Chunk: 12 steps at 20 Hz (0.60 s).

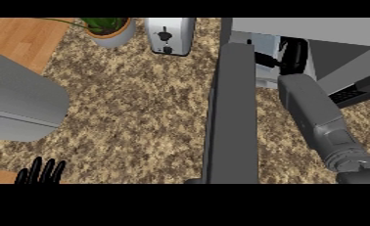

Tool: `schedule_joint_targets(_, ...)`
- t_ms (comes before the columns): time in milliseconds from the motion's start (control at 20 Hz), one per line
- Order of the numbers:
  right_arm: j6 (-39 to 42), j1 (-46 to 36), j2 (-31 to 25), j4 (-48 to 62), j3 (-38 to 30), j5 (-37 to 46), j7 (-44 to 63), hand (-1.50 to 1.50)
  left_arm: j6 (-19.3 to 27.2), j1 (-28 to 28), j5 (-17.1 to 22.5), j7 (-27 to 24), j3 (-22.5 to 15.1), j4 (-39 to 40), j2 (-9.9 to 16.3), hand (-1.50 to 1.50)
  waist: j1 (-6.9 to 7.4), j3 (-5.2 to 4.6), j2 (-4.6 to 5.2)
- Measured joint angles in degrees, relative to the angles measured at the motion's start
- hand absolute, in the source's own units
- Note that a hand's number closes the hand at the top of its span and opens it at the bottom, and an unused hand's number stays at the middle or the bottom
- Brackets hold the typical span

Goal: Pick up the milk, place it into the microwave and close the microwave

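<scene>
A speckled brown granite counter (137,102) fills the view, with a potted plant (108,29) and a toaster (171,35) along its far edge. The microwave (303,32) sits at the right, its door (233,117) swung wide toward the viewer so the cavity is reachable. The right hand (292,54) reaches inside the cavity; whether its fingers are curled round anything cannot be told, and the milk itself cannot be made out, so its look stays unknown. The left hand (42,172) rests at the lower left edge, fingers straight and up, clear of the work.
</scene>
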Motion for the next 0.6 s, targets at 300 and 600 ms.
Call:
schedule_joint_targets(300,-3.5,-0.9,-0.4,0.5,-0.5,0.6,0.3,1.50,-0.1,-1.5,-0.1,0.5,-0.3,0.8,0.0,-1.50,0.49,0.04,0.36)
schedule_joint_targets(600,-14.8,4.0,-4.1,7.2,3.0,5.4,12.5,-1.50,-0.1,-2.4,-0.6,0.4,0.0,0.7,0.4,-1.50,1.68,-0.53,1.67)
